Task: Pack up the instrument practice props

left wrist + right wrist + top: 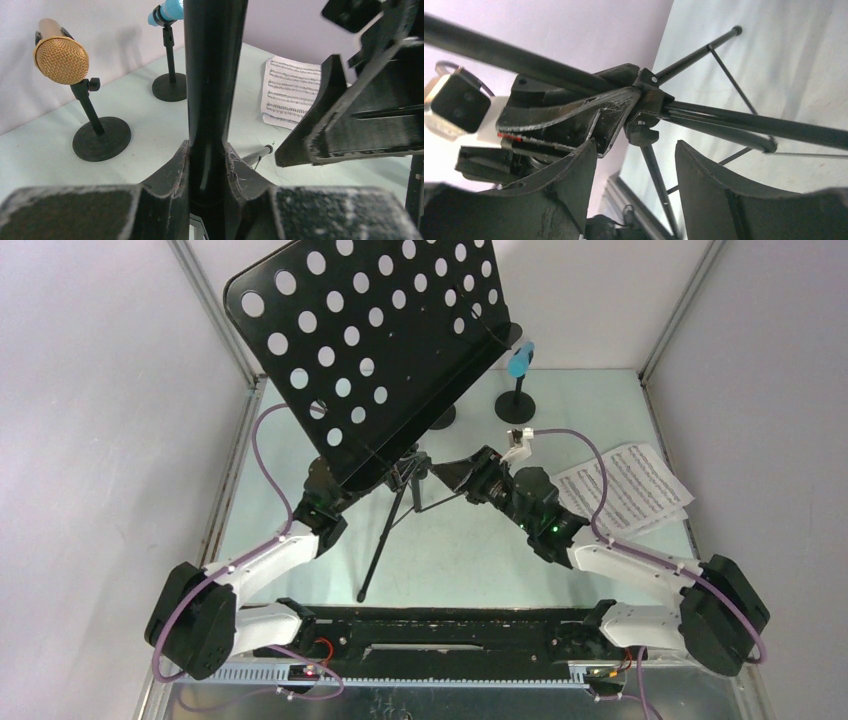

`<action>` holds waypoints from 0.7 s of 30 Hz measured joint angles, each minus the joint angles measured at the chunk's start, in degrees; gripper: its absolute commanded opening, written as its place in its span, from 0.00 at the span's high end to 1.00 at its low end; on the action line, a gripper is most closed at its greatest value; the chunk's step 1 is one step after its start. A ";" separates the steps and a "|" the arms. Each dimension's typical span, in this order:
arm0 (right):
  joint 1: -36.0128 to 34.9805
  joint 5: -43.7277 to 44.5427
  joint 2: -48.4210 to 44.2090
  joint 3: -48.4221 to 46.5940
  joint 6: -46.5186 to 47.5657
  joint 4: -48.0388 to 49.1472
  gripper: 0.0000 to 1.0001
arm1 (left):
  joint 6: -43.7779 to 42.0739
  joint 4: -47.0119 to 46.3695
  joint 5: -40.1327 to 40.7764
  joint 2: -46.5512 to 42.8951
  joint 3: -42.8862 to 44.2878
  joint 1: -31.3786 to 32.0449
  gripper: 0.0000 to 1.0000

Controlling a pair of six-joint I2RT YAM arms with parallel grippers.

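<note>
The music stand (370,350) stands upright in the middle of the desk (450,570), with the left gripper (210,170) clamped on its pole (215,75). The right gripper (634,165), fingers apart, faces the leg hub (644,107) just to its left, so it seems the nearer arm for folding the splayed legs (694,55)

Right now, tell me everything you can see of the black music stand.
The black metal tripod music stand stands on the pale green table. Its wide desk, punched with round holes, tilts back above a glossy round pole and thin spread legs. The left claw is clamped on the pole; the right claw is open by the leg hub's knob.
</note>
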State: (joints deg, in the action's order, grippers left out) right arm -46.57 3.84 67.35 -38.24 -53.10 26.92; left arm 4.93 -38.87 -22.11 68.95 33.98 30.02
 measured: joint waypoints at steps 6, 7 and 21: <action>1.46 -3.98 4.68 0.00 -10.36 2.05 0.36 | 0.00 0.02 0.00 0.00 0.00 0.00 1.00; 1.53 -4.50 5.22 -0.02 -11.02 2.23 0.37 | 0.00 0.02 0.00 0.00 0.00 0.00 1.00; 2.08 -9.33 12.26 -1.09 -14.36 8.63 0.57 | -0.02 0.02 0.00 0.00 0.00 0.02 1.00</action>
State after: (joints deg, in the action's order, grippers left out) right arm -44.49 -5.50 79.61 -39.33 -67.46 35.55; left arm 4.91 -38.85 -22.11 68.95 33.98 30.04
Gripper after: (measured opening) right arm 0.446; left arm 0.244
